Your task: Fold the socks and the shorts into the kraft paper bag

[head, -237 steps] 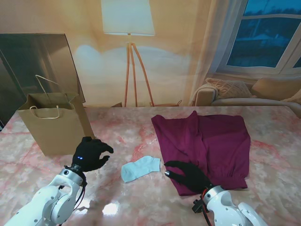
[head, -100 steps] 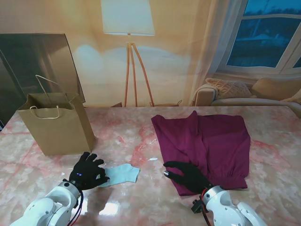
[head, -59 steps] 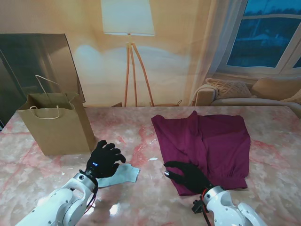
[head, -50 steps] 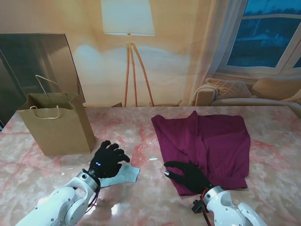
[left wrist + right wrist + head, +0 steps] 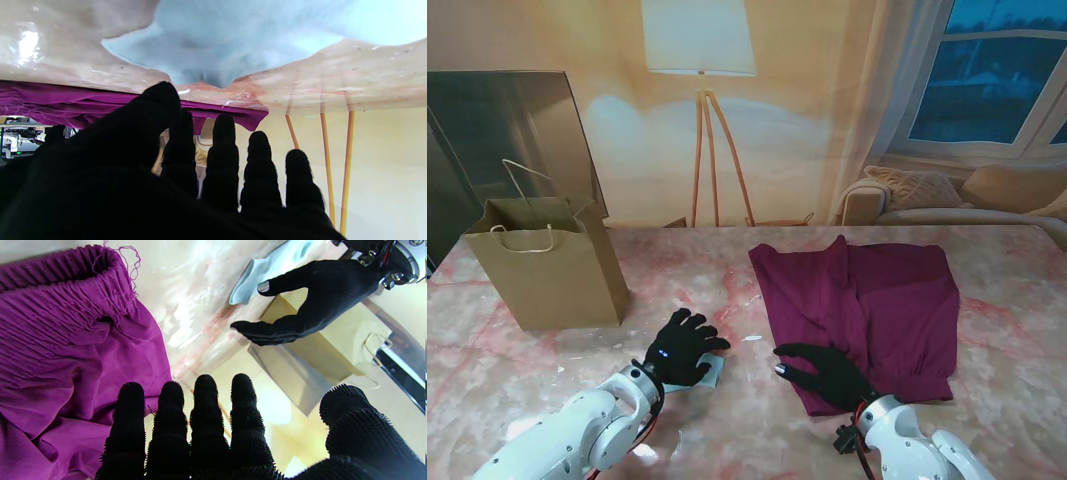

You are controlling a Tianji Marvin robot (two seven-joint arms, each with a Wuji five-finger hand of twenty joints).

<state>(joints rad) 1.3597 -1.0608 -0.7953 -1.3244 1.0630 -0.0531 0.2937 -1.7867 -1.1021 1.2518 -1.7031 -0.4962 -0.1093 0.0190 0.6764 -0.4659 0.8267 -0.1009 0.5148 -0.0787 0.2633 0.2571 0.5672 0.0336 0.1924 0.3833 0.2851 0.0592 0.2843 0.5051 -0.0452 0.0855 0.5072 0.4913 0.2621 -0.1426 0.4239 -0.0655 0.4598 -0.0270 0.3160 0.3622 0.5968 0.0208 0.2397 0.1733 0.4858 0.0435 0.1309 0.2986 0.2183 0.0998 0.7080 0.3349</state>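
left hand (image 5: 682,347) hovers flat over pale blue sock (image 5: 712,370) on marble worktop (image 5: 727,290)
fingers spread, gripping nothing, seemingly to fold it; right hand (image 5: 822,372), open, hovers over maroon shorts (image 5: 877,300); kraft paper bag (image 5: 547,275) waits far left.

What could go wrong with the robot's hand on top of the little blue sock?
1. The left hand lies flat over the sock with fingers spread, not pinching it, so the sock might slide on the shiny marble table instead of folding.
2. The right hand hovers over the edge of the purple shorts, close by. The two hands could bump.
3. The paper bag stands off to the left, so the sock may unfold on the way there.
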